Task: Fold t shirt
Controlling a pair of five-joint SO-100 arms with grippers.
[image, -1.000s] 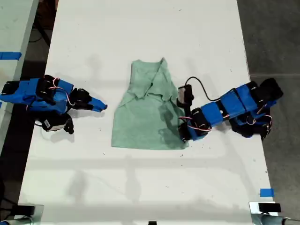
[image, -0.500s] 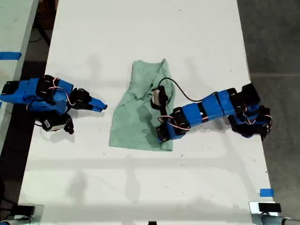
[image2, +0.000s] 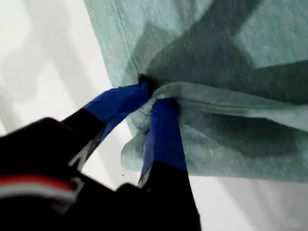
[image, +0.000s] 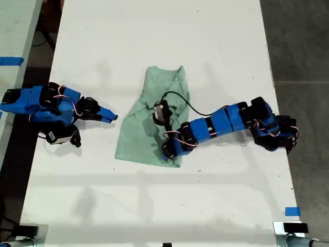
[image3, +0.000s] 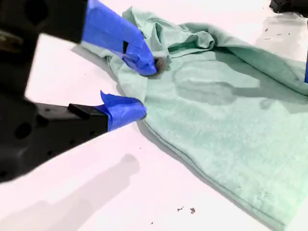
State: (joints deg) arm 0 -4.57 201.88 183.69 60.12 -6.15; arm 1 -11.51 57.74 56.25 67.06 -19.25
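First end effector (image2: 155, 96) pinched shut on bunched t shirt (image: 149, 123) hem; second end effector (image3: 139, 89) parted, empty, beside garment. T shirt mid-bench (image: 154, 31), long axis far-to-near in exterior view, hem near.

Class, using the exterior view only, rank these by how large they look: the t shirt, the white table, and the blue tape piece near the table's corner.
1. The white table, clearly largest.
2. The t shirt, partly hidden under an arm.
3. The blue tape piece, by far smallest.
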